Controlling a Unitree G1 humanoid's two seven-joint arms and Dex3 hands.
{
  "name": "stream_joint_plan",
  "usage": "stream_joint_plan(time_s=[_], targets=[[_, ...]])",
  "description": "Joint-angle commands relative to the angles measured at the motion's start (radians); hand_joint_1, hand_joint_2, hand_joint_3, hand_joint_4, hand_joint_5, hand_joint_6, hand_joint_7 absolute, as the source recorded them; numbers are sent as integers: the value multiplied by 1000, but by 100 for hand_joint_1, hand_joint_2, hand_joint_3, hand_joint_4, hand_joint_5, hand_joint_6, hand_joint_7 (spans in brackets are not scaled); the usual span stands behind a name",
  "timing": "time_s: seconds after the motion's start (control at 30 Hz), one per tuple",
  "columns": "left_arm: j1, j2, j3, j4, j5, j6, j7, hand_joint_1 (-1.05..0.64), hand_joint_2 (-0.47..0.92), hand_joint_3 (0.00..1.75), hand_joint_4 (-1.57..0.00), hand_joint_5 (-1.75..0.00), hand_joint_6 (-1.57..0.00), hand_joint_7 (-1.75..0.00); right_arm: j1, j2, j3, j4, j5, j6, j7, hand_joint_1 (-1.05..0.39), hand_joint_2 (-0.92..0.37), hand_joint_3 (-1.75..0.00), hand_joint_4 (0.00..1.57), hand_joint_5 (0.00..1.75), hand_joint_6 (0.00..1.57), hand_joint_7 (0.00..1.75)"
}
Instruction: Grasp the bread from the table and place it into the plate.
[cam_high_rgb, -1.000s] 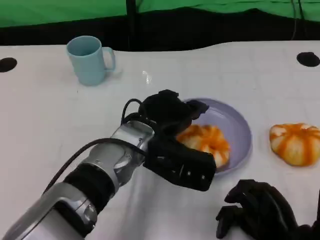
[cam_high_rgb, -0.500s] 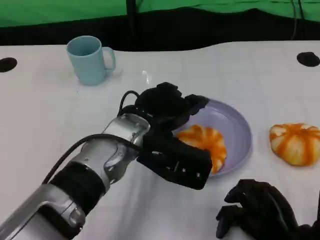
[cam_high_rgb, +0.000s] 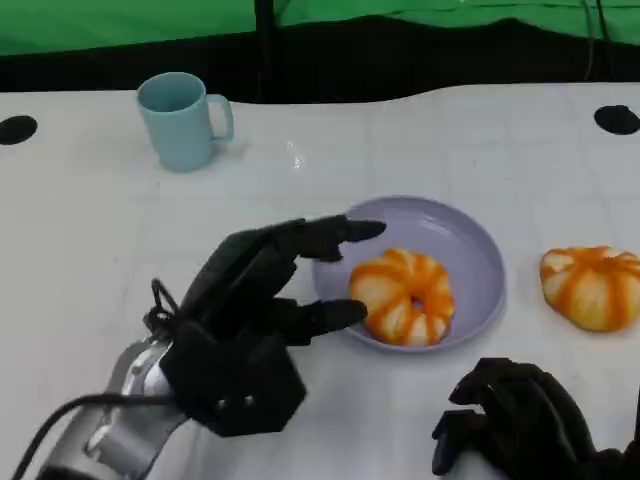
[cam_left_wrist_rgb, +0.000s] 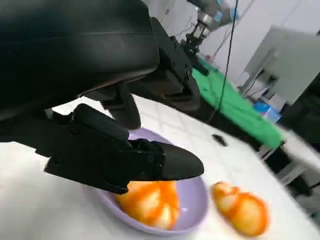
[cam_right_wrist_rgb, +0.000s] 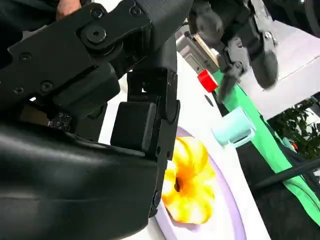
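An orange-and-white striped bread (cam_high_rgb: 404, 296) lies in the lavender plate (cam_high_rgb: 478, 252) at the table's middle; the left wrist view shows the bread (cam_left_wrist_rgb: 150, 201) in the plate (cam_left_wrist_rgb: 192, 202), and the right wrist view shows this bread (cam_right_wrist_rgb: 187, 186) too. My left hand (cam_high_rgb: 255, 310) hovers just left of the plate, fingers spread, holding nothing. A second bread (cam_high_rgb: 592, 287) rests on the table right of the plate, also in the left wrist view as a bread (cam_left_wrist_rgb: 241, 209). My right hand (cam_high_rgb: 520, 420) sits at the front right, fingers curled in, nothing in it.
A light blue mug (cam_high_rgb: 181, 120) stands at the back left of the white table. Black round holes (cam_high_rgb: 617, 118) mark the table's far corners. A green cloth hangs behind the table's back edge.
My left hand has let go of the bread, leaving it in the plate, and has drawn back toward the front left with its fingers spread. The right hand has stayed put.
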Motion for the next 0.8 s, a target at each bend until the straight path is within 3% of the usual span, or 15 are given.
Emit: stream_joint_plan(time_s=[0.03,0.13,0.17,0.23,0.4,0.6,0.8], targets=[[50,-15,45,-25,-139,-38,-92,-57,92,35,-51,-156,-61,-79,6,-10,-4,-9,5,1,-8,-102,-73,0,157,76,157,38],[53,-21,57,-26,-145,-39,-113,-56,92,35,-51,-159,-59,-84,6,-10,-4,-9,5,1,-8,-102,-73,0,157,77,157,38],[98,-36,78,-56,-246,-2,-167,-57,92,35,-52,-162,-60,-93,7,-11,-3,-13,2,5,-13,-102,-73,0,157,77,157,38],[165,-56,110,-106,-411,66,-264,-61,92,35,-59,-172,-54,-136,10,-11,-1,-24,-2,13,-24,-104,-72,0,157,77,157,39],[237,-73,171,-155,-618,192,-420,-64,92,38,-65,-175,-49,-167,13,-12,0,-29,3,14,-23,-103,-72,0,157,78,157,40],[299,-76,243,-160,-827,376,-633,-64,92,32,-74,-175,-54,-175,14,-19,3,-35,2,20,-20,-103,-72,0,156,78,157,40],[323,-96,296,-159,-883,472,-706,-69,92,24,-81,-175,-60,-175,13,-18,-1,-34,8,29,-25,-101,-72,0,155,77,157,39]])
